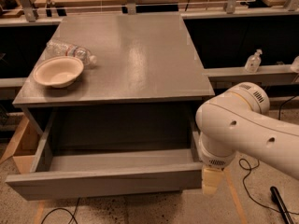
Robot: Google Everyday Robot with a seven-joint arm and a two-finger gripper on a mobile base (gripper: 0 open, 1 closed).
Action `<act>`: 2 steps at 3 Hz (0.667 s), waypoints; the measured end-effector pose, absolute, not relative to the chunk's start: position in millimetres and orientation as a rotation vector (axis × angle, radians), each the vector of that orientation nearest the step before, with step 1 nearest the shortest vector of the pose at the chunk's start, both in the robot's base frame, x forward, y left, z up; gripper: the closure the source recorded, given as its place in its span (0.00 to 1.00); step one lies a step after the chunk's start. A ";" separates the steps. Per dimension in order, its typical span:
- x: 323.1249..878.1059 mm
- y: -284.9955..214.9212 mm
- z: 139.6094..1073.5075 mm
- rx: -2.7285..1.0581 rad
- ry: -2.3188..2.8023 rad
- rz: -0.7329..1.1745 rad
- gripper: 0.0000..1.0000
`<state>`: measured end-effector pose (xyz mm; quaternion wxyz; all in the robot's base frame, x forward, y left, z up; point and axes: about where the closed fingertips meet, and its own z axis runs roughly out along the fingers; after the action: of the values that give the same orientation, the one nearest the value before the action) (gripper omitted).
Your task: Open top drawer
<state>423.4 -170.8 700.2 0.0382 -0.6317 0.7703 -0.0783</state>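
A wide grey drawer (pixel 103 181) stood pulled out under the table (pixel 140 55) top, bare floor showing. A cream bowl (pixel 58 71) sat on top, a bottle (pixel 70 52) lying beside it. The gripper (pixel 210 183) hung at the drawer's right front corner, grip impossible to tell

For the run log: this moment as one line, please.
drawer: open | gripper: at its right front corner | bowl, bottle: on cabinet top

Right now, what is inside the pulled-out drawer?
Only bare grey floor shows inside the drawer. Its front panel hides the near strip of floor, and the arm, with the gripper at the drawer's right front corner, covers that corner.
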 end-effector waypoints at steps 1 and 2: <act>431.1 -188.5 723.5 -1.873 2.371 -0.286 0.00; 435.9 -207.3 740.0 -1.824 2.367 -0.299 0.00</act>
<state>435.9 -207.3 740.0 0.0690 -0.6059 0.7863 -0.0994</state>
